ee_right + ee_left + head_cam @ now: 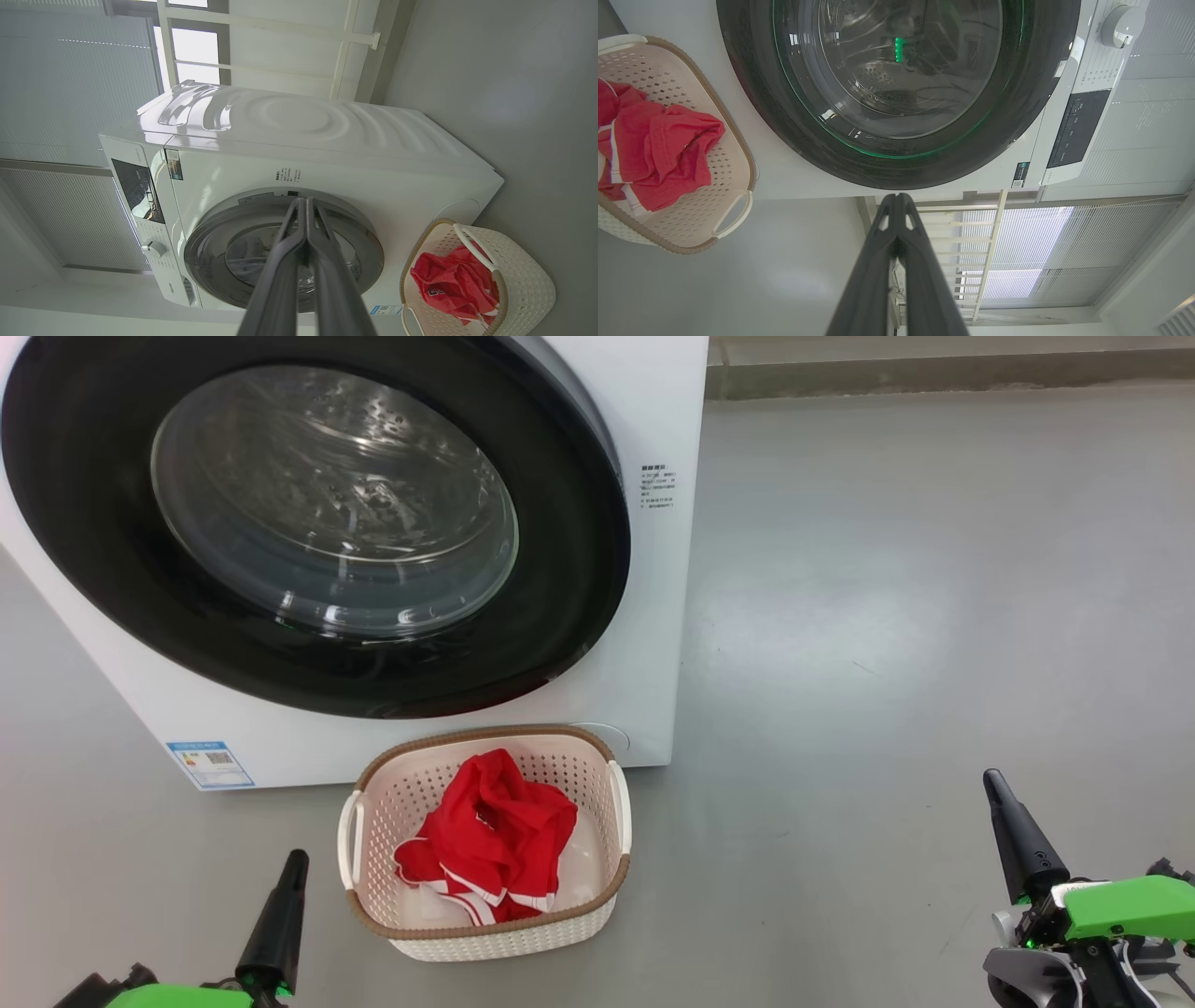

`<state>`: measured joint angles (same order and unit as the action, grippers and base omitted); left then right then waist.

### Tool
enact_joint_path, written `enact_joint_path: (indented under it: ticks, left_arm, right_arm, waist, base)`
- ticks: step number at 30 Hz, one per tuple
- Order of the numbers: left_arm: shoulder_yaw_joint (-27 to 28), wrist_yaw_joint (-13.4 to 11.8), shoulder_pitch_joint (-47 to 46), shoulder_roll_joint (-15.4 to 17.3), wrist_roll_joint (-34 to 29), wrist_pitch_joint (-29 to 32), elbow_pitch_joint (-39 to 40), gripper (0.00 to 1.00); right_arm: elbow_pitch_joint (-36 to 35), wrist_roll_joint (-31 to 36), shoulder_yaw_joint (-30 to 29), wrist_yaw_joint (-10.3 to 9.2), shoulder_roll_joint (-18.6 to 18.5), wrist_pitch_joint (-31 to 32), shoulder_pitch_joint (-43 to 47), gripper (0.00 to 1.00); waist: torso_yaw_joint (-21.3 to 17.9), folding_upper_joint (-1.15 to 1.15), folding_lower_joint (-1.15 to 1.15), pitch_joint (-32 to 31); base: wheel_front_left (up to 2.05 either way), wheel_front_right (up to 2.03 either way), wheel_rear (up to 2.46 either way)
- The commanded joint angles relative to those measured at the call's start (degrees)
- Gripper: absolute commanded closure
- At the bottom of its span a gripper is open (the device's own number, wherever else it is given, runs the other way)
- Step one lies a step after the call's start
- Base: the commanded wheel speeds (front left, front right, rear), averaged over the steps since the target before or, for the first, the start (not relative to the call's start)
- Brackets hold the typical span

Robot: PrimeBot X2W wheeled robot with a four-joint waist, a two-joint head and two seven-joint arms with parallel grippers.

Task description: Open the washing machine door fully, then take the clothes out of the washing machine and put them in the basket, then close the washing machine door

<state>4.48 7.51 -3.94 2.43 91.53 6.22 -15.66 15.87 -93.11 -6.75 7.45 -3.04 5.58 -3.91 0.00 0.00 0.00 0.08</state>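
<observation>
Basket (pixel 495 945) x1 w/ 1 red garment (pixel 495 840), 1 washer door (pixel 569 569) closed, left pincer (pixel 295 861) & right pincer (pixel 994 786) both together.

The head view's top edge is cutting off the washing machine door (pixel 579 569). Its bottom edge is cropping the body of the left claw (pixel 297 859). The print on the blue label (pixel 210 763) is showing too small to read. The clothes (pixel 495 835) are hiding part of the floor of the basket (pixel 504 945).

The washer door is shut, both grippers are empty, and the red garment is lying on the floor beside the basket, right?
No: the red garment lies inside the basket, not on the floor, as the head view shows. The rest is right.
</observation>
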Motion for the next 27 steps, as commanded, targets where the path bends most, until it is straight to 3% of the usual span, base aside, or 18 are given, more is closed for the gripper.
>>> enact_joint_path:
  ticks: [1, 27]
  left_arm:
    - [2.14, -0.02, -2.53, 0.45, 0.56, 0.32, 1.38, 1.00]
    - [2.14, -0.02, -2.53, 0.45, 0.56, 0.33, 1.39, 1.00]
  right_arm:
    - [-1.66, 0.37, 0.90, 0.03, -0.37, 0.36, -2.47, 1.00]
    - [-1.65, 0.51, 0.73, 0.03, -0.26, 0.50, -2.49, 1.00]
  waist:
    - [0.00, 0.00, 0.00, 0.00]
    - [0.00, 0.00, 0.00, 0.00]
  base:
    - [0.00, 0.00, 0.00]
    - [0.00, 0.00, 0.00]
